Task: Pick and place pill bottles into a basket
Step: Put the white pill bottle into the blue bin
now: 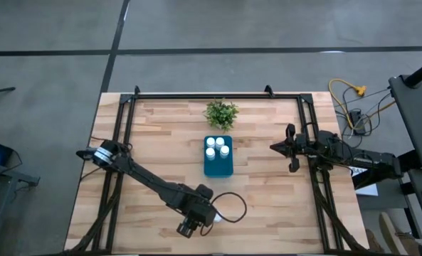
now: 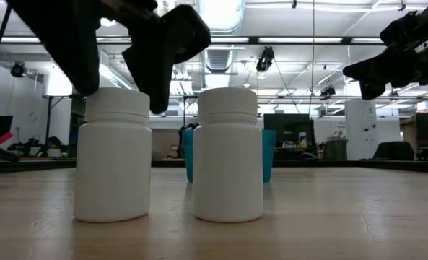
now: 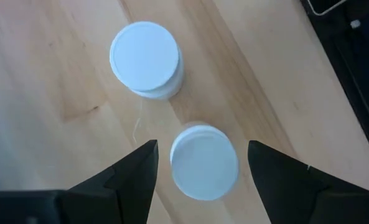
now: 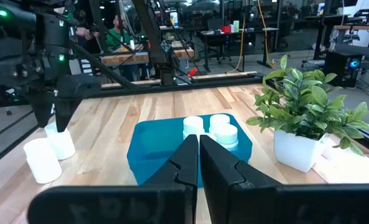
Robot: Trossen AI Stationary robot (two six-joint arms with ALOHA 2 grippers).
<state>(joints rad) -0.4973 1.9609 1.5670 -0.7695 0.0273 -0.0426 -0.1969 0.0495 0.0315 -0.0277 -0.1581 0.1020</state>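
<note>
Here, left tool [image 3: 200, 165] open astride unlabelled pill bottle [image 3: 204, 162]; basket [image 1: 218, 165] apart.

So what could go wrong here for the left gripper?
The left gripper is open over one bottle, with a second bottle close beside it. As it descends or closes, a finger might knock that neighbour over. Four bottles already fill the plant end of the basket, so a drop there could land on their caps.
</note>
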